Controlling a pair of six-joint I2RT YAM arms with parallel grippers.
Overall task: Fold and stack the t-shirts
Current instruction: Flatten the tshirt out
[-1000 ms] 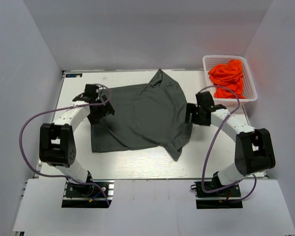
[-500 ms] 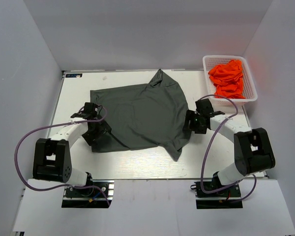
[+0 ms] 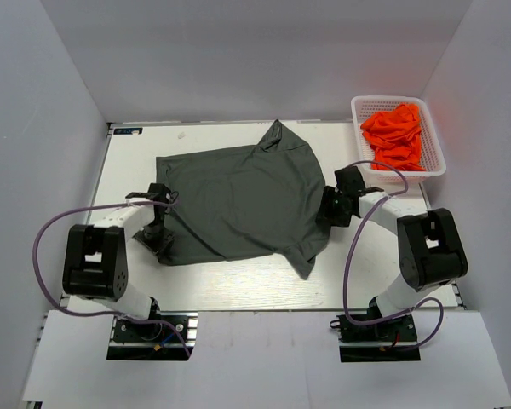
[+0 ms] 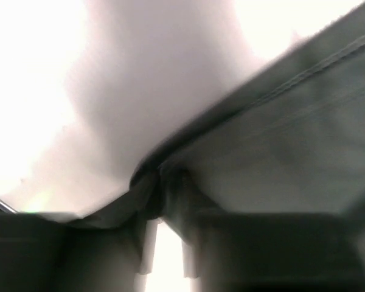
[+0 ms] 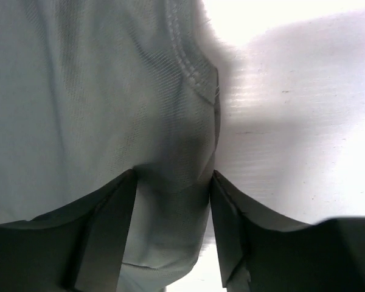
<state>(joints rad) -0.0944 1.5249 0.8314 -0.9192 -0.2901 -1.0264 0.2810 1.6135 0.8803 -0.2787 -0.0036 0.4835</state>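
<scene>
A dark grey t-shirt (image 3: 238, 200) lies spread flat in the middle of the white table. My left gripper (image 3: 157, 239) is low at its near left corner. In the left wrist view the left gripper (image 4: 161, 182) is shut, with the shirt's hemmed edge (image 4: 261, 134) bunched between its fingertips. My right gripper (image 3: 332, 209) sits at the shirt's right edge. In the right wrist view the right gripper (image 5: 172, 176) is open, and a fold of the grey cloth (image 5: 109, 91) lies between its fingers (image 5: 106, 231). Bright orange t-shirts (image 3: 396, 135) are heaped at the back right.
A white mesh basket (image 3: 358, 106) at the table's back right corner holds the orange shirts. Grey enclosure walls stand to the left, right and rear. A bare strip of table (image 3: 238, 285) runs in front of the shirt.
The left gripper moved down the shirt's left edge to the near corner and shut on the hem. The right gripper stayed at the shirt's right edge, its jaws narrowing.
</scene>
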